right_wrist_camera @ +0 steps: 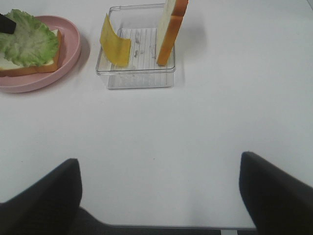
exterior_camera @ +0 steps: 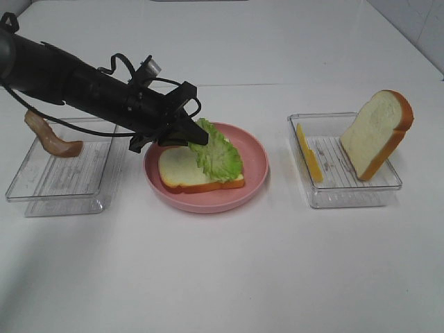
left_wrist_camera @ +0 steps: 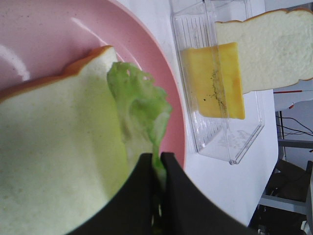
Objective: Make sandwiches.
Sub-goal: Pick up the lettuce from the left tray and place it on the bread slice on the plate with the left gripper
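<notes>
Exterior high view: left gripper reaches over the pink plate, jaws pressed together on the edge of the lettuce. The leaf trails away from the fingertips, draped across the bread slice, which lies flat on the plate right beneath the gripper.

Left wrist view agrees: the ruffled green edge is pinched between the two black fingers. The rest of the leaf lies on the white face of the slice.

Beyond the left gripper's tip, off the plate, is a clear tray.
- The cheese square leans on the wall nearest that gripper.
- The second bread slice is propped at a tilt on the far side.

Behind the left gripper, alongside its arm, is another clear tray. The bacon strip stands at its far corner, its top just below the arm.

Right gripper shows in the right wrist view only. Its fingers are spread wide with nothing between them, over the bare white table. The cheese-and-bread tray sits ahead of it. The plate with the lettuce is ahead as well, off toward the left arm's side.
</notes>
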